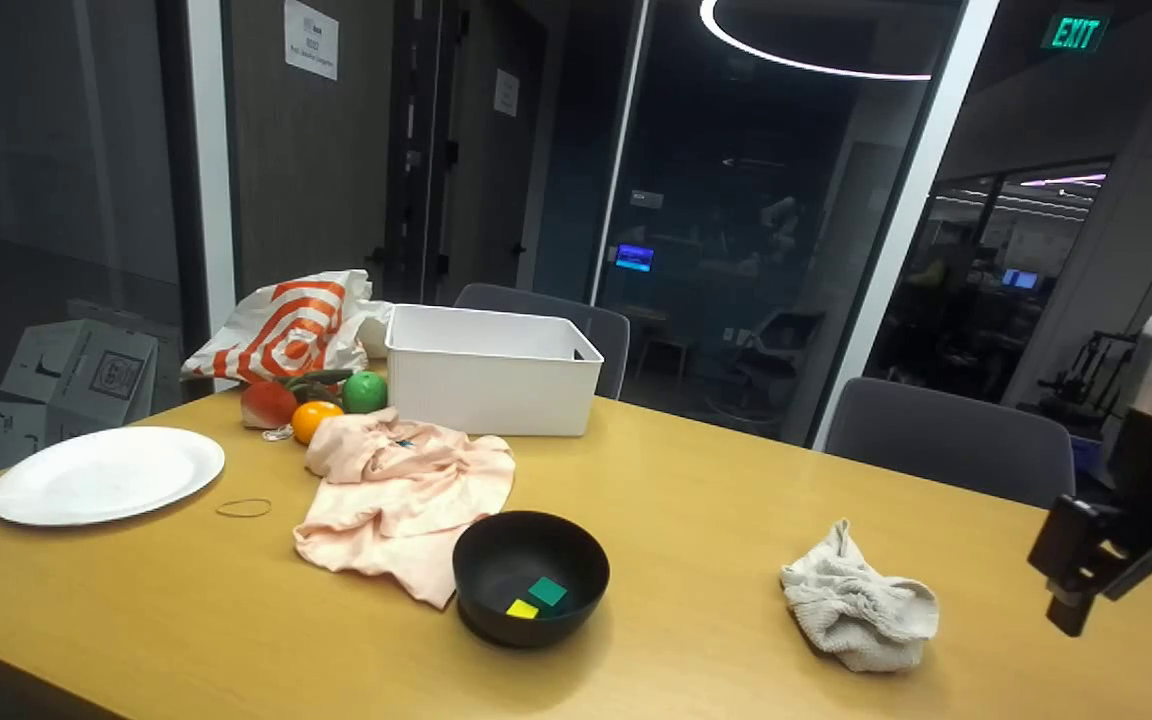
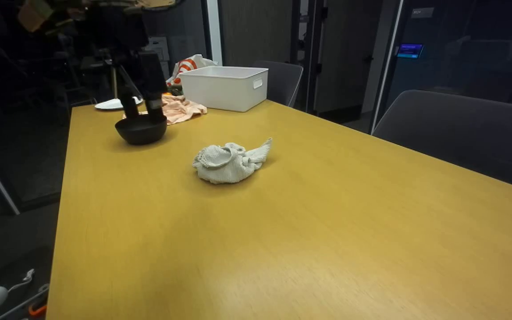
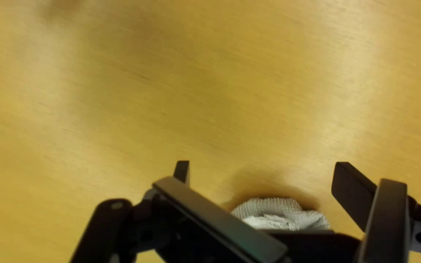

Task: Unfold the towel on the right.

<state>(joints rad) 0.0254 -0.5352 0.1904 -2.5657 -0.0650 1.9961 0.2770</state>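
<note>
Tabletop (image 1: 676,520) carries 1 black bowl (image 1: 516,560) between pink cloth (image 1: 411,510) and towel (image 1: 861,605), pincer (image 1: 1130,608) spread wide.

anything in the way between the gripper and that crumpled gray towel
Nothing visible stands between the gripper and the gray towel. In an exterior view, the black bowl sits on the opposite side of the towel from the gripper. In the wrist view, only the gripper's own parts cover some of the towel.

My gripper (image 3: 262,164) spread, clear above table (image 1: 696,540). Passable for me: strip between towel (image 1: 861,605) and bowl (image 1: 526,545), plus wide stretch on towel's other side. In way: bowl, cloth (image 1: 406,500) just beside it, tall box (image 1: 481,390) next to cloth, chairs (image 1: 948,440) along far edge.
</note>
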